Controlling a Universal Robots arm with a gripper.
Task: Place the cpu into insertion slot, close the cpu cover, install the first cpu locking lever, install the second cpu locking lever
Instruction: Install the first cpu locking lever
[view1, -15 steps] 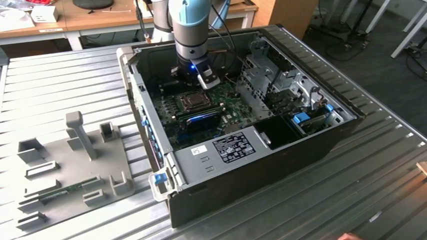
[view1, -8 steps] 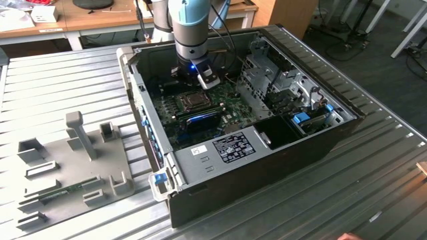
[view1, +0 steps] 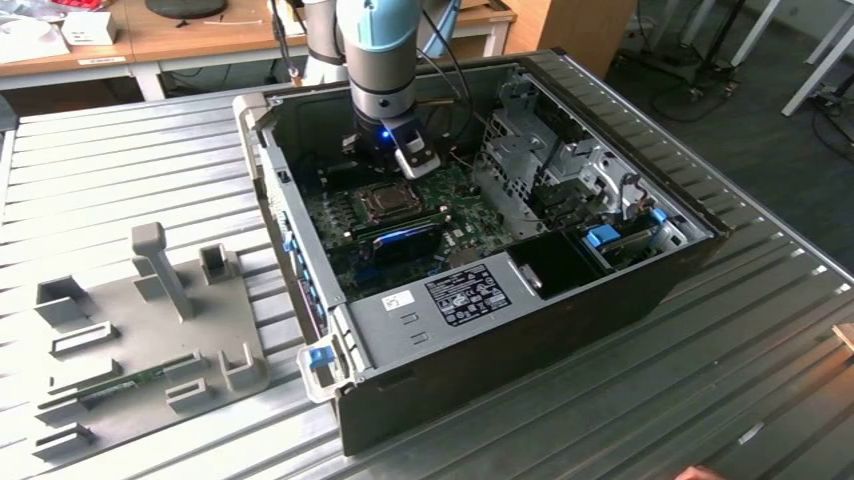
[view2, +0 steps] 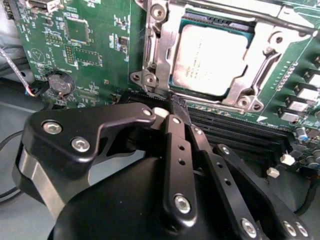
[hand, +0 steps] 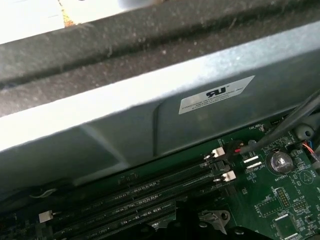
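Note:
The cpu (view2: 210, 60), a pale silvery square, lies in the insertion slot (view1: 394, 203) on the green board inside the open computer case. The cpu cover (view2: 159, 47), a silvery frame, lies flat around the chip's edges. A thin metal lever (view2: 250, 14) runs along one side of the cover. My gripper (view1: 415, 168) hangs just beyond the slot, toward the case's back wall, close above the board. In the second wrist view its black links meet at the gripper tip (view2: 169, 114) over the memory slots, shut with nothing between the fingers.
Long black memory slots (hand: 150, 192) and a coin battery (hand: 281, 161) lie beside the slot, under the grey case wall (hand: 125, 130). A metal drive cage (view1: 561, 170) fills the case's side at the exterior view's right. A grey fixture tray (view1: 147, 330) sits on the ribbed table.

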